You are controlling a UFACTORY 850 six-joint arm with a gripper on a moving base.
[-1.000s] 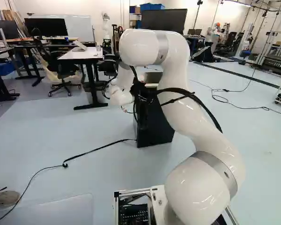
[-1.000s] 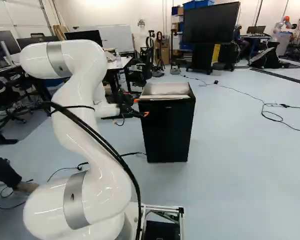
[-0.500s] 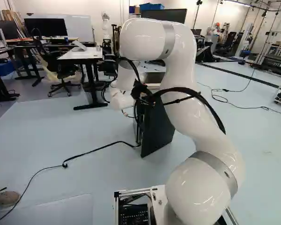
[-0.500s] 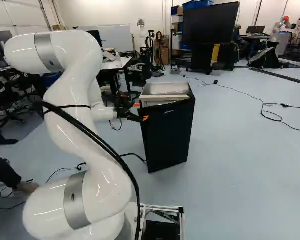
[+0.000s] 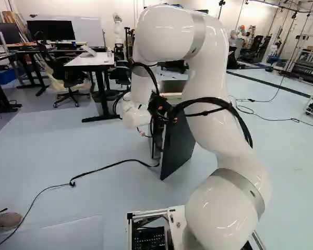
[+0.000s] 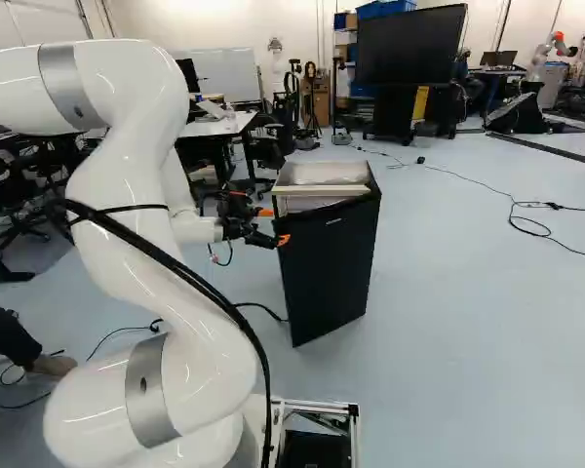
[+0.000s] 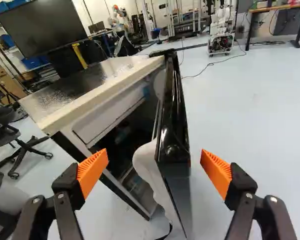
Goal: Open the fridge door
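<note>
Gripper: the gripper (image 6: pixel 274 226) is released, its two orange-padded fingers spread wide; the wrist view shows bare space between each pad and the door's edge, a gap the base views do not make clear.
Fridge: the black fridge (image 6: pixel 322 175) stands on the floor (image 6: pixel 448 341) ahead of the arm (image 6: pixel 146 234), left of a large screen (image 6: pixel 411 45) in the right base view; in the left base view the arm hides part of it.
Door: the fridge door (image 6: pixel 330 268) is partly open, its free edge swung out towards the arm and lying between the spread fingers.
Outer face: the right base view shows the door's flat black front, which the wrist view does not.
Inside: only the wrist view looks well into the dark interior (image 7: pixel 127 132), and shows the pale, wavy-edged door lining (image 7: pixel 151 167).
Top: pale and flat in all three views, with its light rim nearest in the wrist view.
Cable: a black cable (image 5: pixel 104 167) runs over the floor to the fridge's foot, its long course plain in the left base view.
</note>
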